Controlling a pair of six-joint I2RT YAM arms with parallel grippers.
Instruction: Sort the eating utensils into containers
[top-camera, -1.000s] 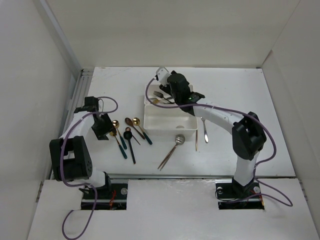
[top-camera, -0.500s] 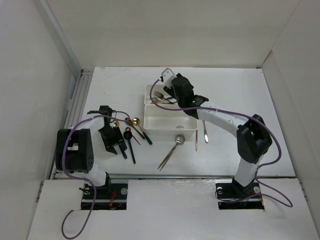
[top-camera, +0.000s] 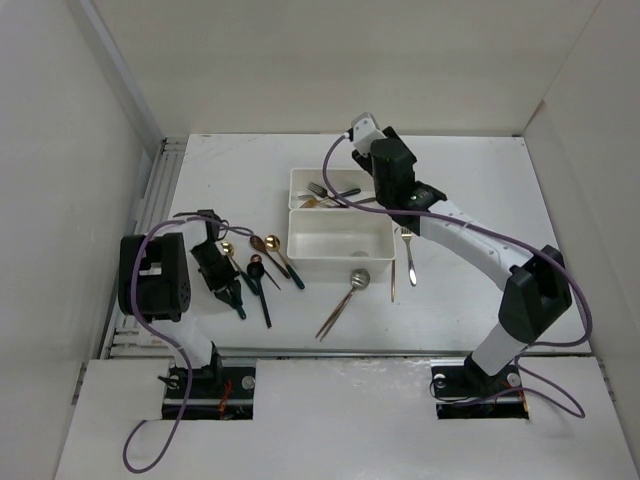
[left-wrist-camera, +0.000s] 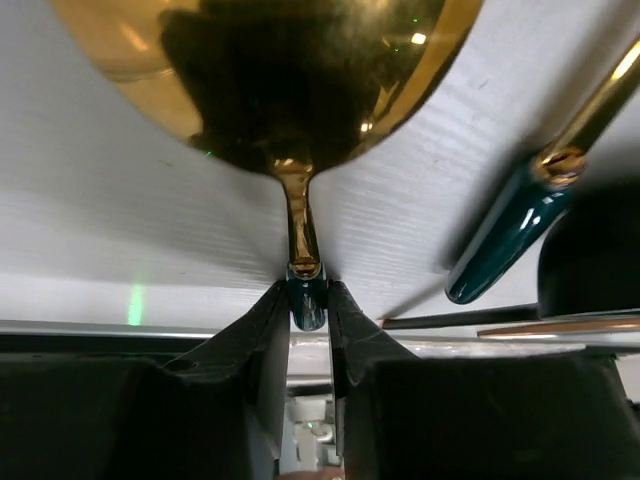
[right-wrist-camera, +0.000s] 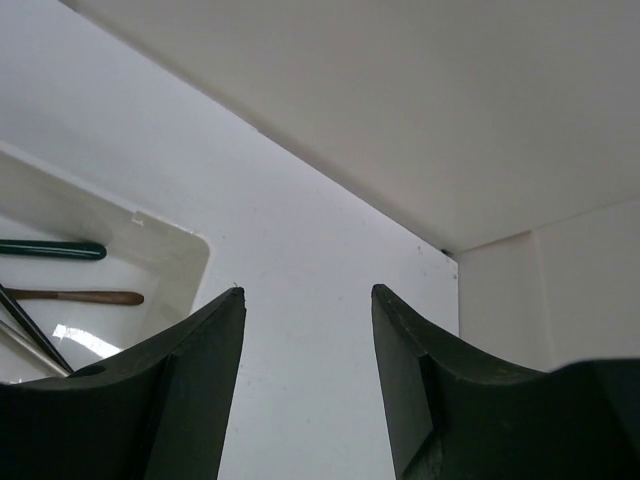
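Note:
My left gripper (top-camera: 226, 272) (left-wrist-camera: 308, 292) is low on the table and shut on the dark green handle of a gold spoon (left-wrist-camera: 260, 80) (top-camera: 227, 248), just behind the spoon's neck. Two white trays stand mid-table. The far tray (top-camera: 298, 178) holds several forks and handles. The near tray (top-camera: 340, 262) looks empty. My right gripper (top-camera: 388, 150) (right-wrist-camera: 305, 295) is open and empty above the bare table, just right of the far tray (right-wrist-camera: 150, 255). More spoons (top-camera: 270, 250) lie right of the left gripper.
A second green handle (left-wrist-camera: 500, 250) and a black spoon (left-wrist-camera: 590, 270) lie close to the right of the held spoon. A silver spoon (top-camera: 358, 278), a copper utensil (top-camera: 330, 315), a fork (top-camera: 408, 250) and a thin gold utensil (top-camera: 393, 280) lie near the near tray. White walls surround the table.
My left gripper came down toward the near edge onto the gold spoon's handle and shut on it. My right gripper swung right, from over the far tray to beside it.

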